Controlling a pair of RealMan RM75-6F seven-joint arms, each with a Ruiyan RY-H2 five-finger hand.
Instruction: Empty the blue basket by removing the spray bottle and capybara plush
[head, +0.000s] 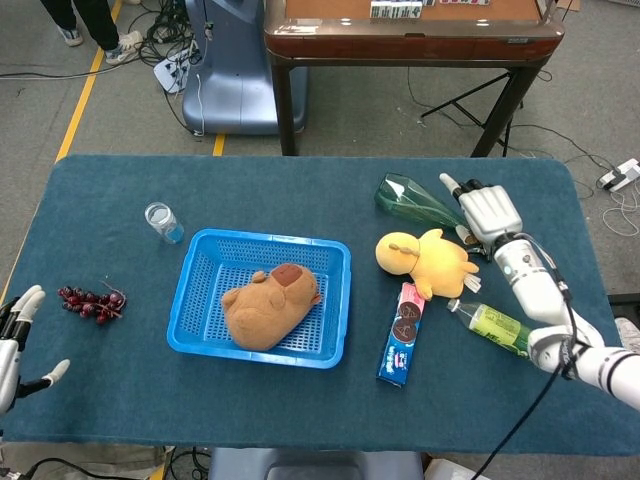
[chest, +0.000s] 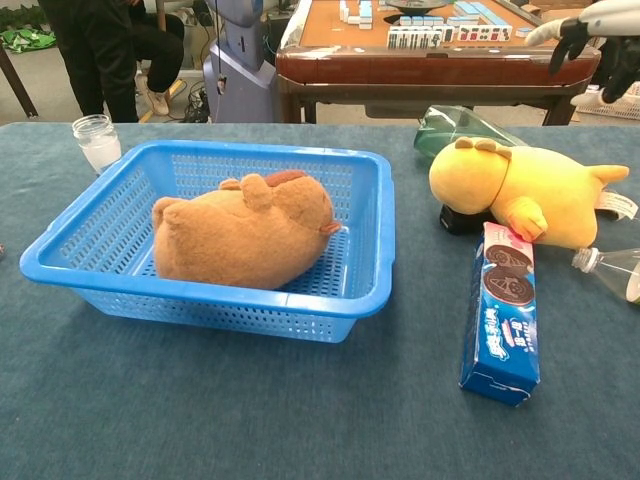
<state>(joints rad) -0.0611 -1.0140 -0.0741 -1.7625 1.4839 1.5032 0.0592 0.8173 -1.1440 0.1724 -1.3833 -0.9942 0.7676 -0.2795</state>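
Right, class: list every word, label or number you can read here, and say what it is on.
Cookie box: print on it, too blurred to read.
Bottle label: too small to read.
Tiles on the far table: marks unreadable.
Yellow plush toy's tag: print too small to read.

Workroom floor and furniture behind a cloth-covered table

A table (head: 300, 180) covered in dark teal cloth is seen across both views, standing on a grey floor (head: 90, 120) marked with a yellow line (head: 85, 95). Behind it a mahjong table (head: 410, 40) with a glossy brown rim and dark legs is placed, and rows of tiles (chest: 430, 35) are seen on its orange top. To its left a blue-grey machine base (head: 235, 75) is set among loose cables (head: 170, 45). A black stand (head: 470, 100) is visible under the mahjong table. A seated person's dark trousers (chest: 105, 45) are shown at the upper left.
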